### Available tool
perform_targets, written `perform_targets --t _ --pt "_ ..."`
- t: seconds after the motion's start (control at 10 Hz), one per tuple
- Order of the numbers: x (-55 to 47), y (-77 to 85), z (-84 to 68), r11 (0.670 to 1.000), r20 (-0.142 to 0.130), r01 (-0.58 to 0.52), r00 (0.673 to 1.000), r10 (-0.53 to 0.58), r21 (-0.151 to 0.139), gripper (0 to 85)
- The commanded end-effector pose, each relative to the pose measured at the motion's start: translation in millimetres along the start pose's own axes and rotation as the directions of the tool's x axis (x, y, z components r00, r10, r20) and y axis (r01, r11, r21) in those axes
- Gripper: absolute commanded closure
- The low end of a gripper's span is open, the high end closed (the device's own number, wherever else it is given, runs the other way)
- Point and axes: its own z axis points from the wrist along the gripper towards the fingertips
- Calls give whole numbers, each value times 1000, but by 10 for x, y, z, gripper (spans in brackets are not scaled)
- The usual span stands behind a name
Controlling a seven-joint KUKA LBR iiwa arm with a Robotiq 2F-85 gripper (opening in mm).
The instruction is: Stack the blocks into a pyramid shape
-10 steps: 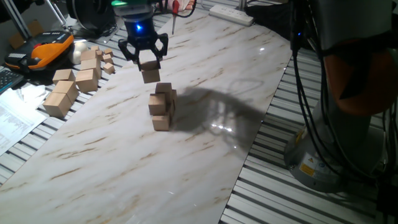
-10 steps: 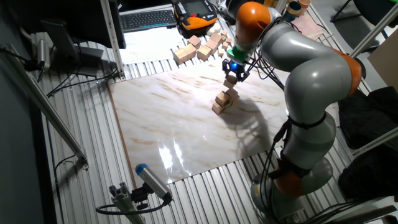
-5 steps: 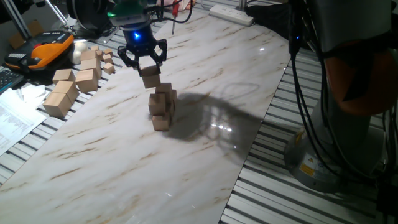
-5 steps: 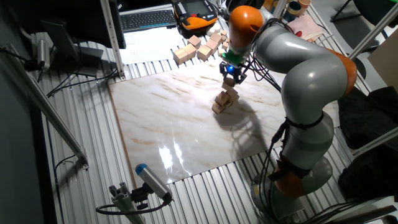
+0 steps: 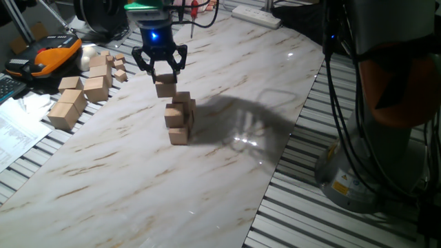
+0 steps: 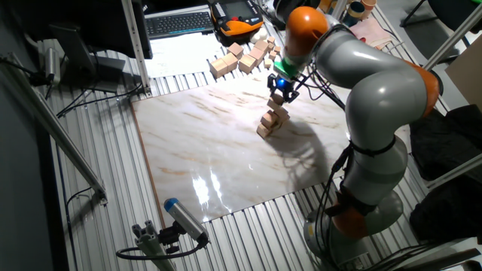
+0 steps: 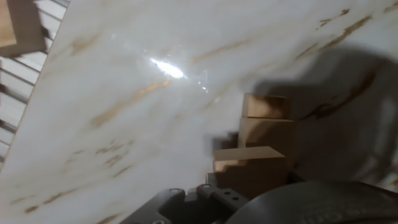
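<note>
Pincer comes first: its two black fingers are clenched on one cube, which hangs in the air just above the stack and a little toward the side where the spare wood lies. The cube does not touch the stack. From the other fixed view the pincer and its cube sit over the top of the stack in the same way.

My judgement is that the step in hand is to set this cube on top. To do it well, the cube should be brought squarely over the upper row of the stack, with its sides parallel to the cubes below, then lowered slowly until it rests before the fingers let go. A sideways nudge at contact could knock the lower cubes out of line, so the descent should be straight down and the release gentle.

Much is hard to read. How many cubes the stack holds, and how its rows are arranged, cannot be counted from either fixed view. In the hand view the stack shows as stepped faces, partly in dark shadow, and the held cube cannot be told apart from those below it; the fingertips are out of that picture. Spare wooden pieces lie well apart from the stack, at the edge of the table.
</note>
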Motion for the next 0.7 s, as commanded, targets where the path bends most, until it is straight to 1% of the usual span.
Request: perform_targets --t 0.0,0.1,0.2,0.3,0.4,0.5,0.6 --pt "0 0 -1 1000 -12 -13 1000 13 -22 850" --pt "0 0 -1 1000 0 -2 1000 2 -5 850" --pt "0 0 -1 1000 5 15 1000 -15 7 850" --pt "0 0 -1 1000 -2 21 1000 -21 6 850" --pt "9 -51 -6 999 9 36 999 -36 20 850" --pt "17 -121 -13 997 40 52 998 -54 58 850" --pt "16 -189 -31 997 44 53 997 -56 61 850"
